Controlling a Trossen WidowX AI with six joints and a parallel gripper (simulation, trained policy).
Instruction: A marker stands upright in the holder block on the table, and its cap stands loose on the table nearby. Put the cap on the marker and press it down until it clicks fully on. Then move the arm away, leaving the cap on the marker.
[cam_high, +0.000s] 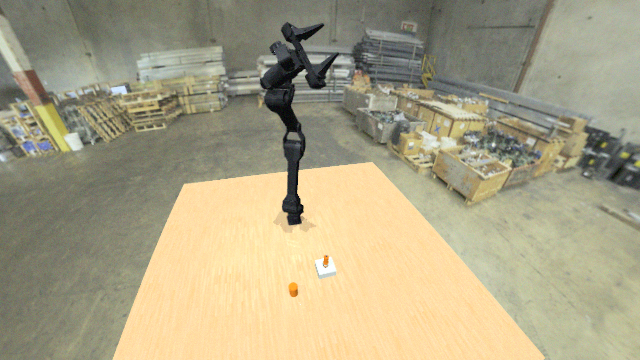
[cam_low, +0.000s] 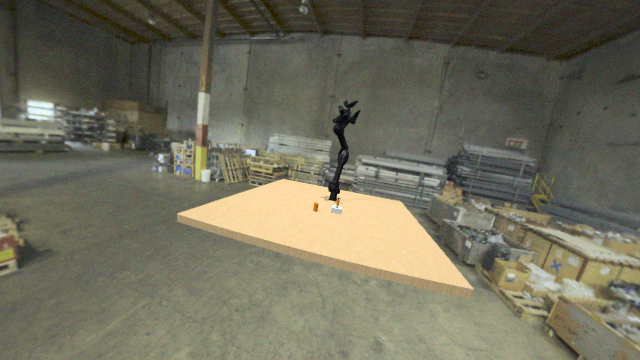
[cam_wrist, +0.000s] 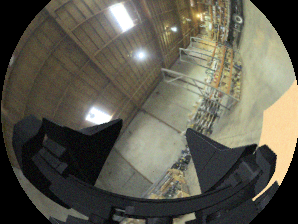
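Observation:
An orange marker (cam_high: 325, 260) (cam_low: 338, 202) stands upright in a white holder block (cam_high: 325, 269) (cam_low: 336, 210) on the wooden table (cam_high: 225, 260) (cam_low: 380, 240). The orange cap (cam_high: 293, 289) (cam_low: 315, 207) stands loose on the table, a little to the left of the block and nearer the front. My gripper (cam_high: 328, 39) (cam_low: 354, 110) (cam_wrist: 154, 135) is open and empty. It is raised high above the arm's base, pointing up and away, far from the cap and the marker. The wrist view shows only the two fingers, the roof, the far hall and a bit of the table at the right edge.
The arm's base (cam_high: 293, 212) (cam_low: 333, 195) stands on the table behind the holder block. Pallets and crates (cam_high: 470, 170) lie on the floor well beyond the table's edges.

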